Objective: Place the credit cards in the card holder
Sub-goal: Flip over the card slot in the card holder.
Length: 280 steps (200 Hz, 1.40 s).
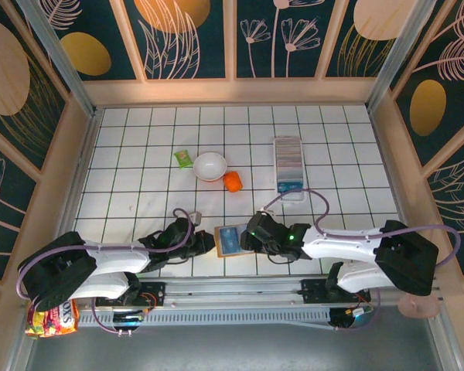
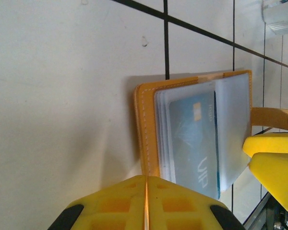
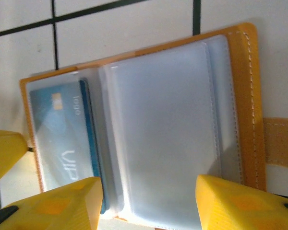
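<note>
- While wallet point(image 1: 230, 240) lies open on tabletop point(image 1: 139, 185) between the two arms, cards point(image 3: 62, 139) sit in its clear sleeves, on the left page in the right wrist view. Top one is blue with "VIP" print. A darker blue edge behind it is likely a second.
- State of left jaws: fingers point(image 2: 110, 206) pressed together with a thin orange line in the seam, so they look closed on the wallet's leather edge. Likely reason: pin the wallet so it can't slide or flip shut when a card goes in.
- State of right jaws: open, fingers point(image 3: 69, 203) wide apart, one on each side of the empty clear page, low over the wallet's edge. Gripping nothing. Probably lining up to turn that page or open a sleeve.
- Target holder point(image 1: 288, 158) is the wallet; a long tray sits right of centre on the tabletop, well apart from it, long axis pointing away from the arms. Blue card at its near end.
- Step in hand, my read: getting the wallet's sleeves ready for a card. No card is in hand yet.
- Risk: the sleeve plastic looks slick and floppy. Jaws may grab sleeve along with card, or lift the whole wallet if the left pinch slips.
- Clutter: bowl point(image 1: 209, 165), green packet point(image 1: 184, 158) and orange item point(image 1: 232, 181) sit mid-tabletop, left of the tray. Not task things.
</note>
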Motion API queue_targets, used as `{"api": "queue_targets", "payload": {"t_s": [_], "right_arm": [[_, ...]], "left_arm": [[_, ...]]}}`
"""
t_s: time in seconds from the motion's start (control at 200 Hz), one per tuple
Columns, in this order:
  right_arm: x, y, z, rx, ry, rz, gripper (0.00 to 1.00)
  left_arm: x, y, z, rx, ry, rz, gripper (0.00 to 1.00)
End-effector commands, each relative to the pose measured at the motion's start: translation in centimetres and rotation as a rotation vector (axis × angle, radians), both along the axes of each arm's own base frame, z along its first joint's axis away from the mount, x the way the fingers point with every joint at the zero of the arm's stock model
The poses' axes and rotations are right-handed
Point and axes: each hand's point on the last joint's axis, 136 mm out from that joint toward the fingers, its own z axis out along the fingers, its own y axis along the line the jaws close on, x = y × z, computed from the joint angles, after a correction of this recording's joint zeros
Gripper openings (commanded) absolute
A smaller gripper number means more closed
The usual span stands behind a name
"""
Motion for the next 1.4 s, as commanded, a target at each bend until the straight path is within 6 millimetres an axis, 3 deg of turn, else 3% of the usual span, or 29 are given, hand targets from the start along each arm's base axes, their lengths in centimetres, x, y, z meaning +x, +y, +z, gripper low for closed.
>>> {"api": "queue_targets", "payload": {"t_s": [0.0,0.28,0.616,1.171,1.396], "right_arm": [[-0.2,-0.6,-1.2,-0.062,0.011,-0.016,0.54],[-0.3,2.6,-1.2,-0.010,0.024,0.042,0.54],[-0.2,5.6,0.7,0.084,-0.014,0.049,0.54],[0.2,8.0,3.1,0.181,-0.067,0.039,0.53],[0.1,9.0,3.1,0.232,-0.060,0.045,0.52]], "left_arm": [[-0.3,0.0,-0.2,-0.011,-0.007,-0.010,0.08],[-0.8,-0.2,-0.7,-0.035,0.018,-0.022,0.05],[-0.4,0.4,-0.7,-0.013,0.002,0.006,0.05],[-0.4,1.0,-0.5,-0.028,-0.005,0.037,0.04],[0.4,3.2,-0.4,0.041,-0.047,0.126,0.04]]}}
